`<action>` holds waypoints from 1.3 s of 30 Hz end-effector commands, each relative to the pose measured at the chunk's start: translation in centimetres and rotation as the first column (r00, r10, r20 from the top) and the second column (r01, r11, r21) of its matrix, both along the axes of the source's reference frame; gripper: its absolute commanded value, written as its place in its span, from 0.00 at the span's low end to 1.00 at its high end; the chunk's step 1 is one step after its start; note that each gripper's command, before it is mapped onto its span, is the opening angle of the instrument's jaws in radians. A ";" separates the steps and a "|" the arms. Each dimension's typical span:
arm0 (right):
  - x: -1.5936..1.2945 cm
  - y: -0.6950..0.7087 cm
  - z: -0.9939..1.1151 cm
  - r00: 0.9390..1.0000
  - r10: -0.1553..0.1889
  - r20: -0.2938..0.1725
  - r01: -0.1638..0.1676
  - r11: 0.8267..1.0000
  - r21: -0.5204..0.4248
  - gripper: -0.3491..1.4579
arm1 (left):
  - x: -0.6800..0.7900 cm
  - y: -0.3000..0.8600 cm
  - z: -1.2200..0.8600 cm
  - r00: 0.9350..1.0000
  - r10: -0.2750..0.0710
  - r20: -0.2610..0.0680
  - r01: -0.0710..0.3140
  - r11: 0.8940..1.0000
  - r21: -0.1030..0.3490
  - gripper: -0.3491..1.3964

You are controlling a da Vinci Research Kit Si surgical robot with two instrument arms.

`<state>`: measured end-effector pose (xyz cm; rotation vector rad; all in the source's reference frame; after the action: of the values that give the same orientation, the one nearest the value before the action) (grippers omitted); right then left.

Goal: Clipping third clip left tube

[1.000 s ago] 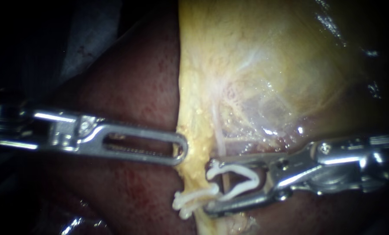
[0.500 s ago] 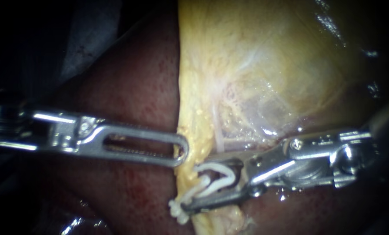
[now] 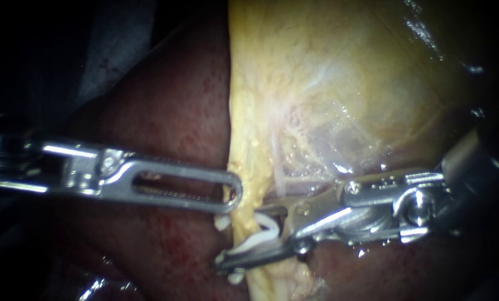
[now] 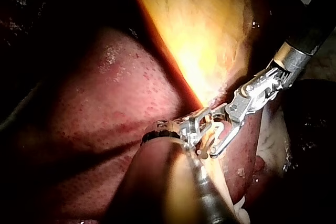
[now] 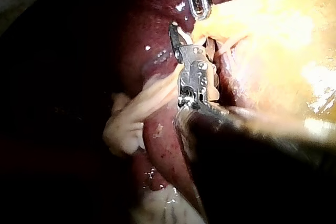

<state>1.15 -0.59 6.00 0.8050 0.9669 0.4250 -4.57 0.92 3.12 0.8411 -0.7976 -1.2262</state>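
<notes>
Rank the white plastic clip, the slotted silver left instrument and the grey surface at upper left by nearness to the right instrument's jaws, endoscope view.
1. White plastic clip: held by the right instrument, between its jaws.
2. Slotted silver left instrument: tip just up-left, at the yellow tissue's edge.
3. Grey surface: far off, dark upper-left corner.

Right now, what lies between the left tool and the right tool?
In the endoscope view, only the yellow tissue edge separates the left tool from the right tool, whose jaws hold a white clip.
</notes>
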 end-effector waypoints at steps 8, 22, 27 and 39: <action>0.09 0.02 0.00 1.000 0.008 0.006 -0.008 1.000 0.010 0.47 | -0.01 0.00 0.00 1.000 -0.001 -0.001 0.001 1.000 0.000 0.00; 0.07 0.23 -0.23 1.000 0.009 0.004 -0.010 1.000 0.030 0.47 | 0.00 0.02 0.03 1.000 0.001 0.000 -0.001 1.000 0.000 0.00; 0.07 0.30 -0.31 1.000 0.012 0.004 -0.013 0.999 0.035 0.46 | 0.00 0.02 0.04 1.000 0.001 0.000 -0.001 1.000 -0.001 0.00; 0.06 0.27 -0.28 1.000 0.025 0.019 -0.026 0.997 0.069 0.33 | 0.00 0.02 0.05 1.000 0.001 -0.001 -0.001 1.000 -0.001 0.00</action>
<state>1.20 -0.33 5.73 0.8590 0.9464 0.5028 -4.57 0.93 3.17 0.8402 -0.7976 -1.2250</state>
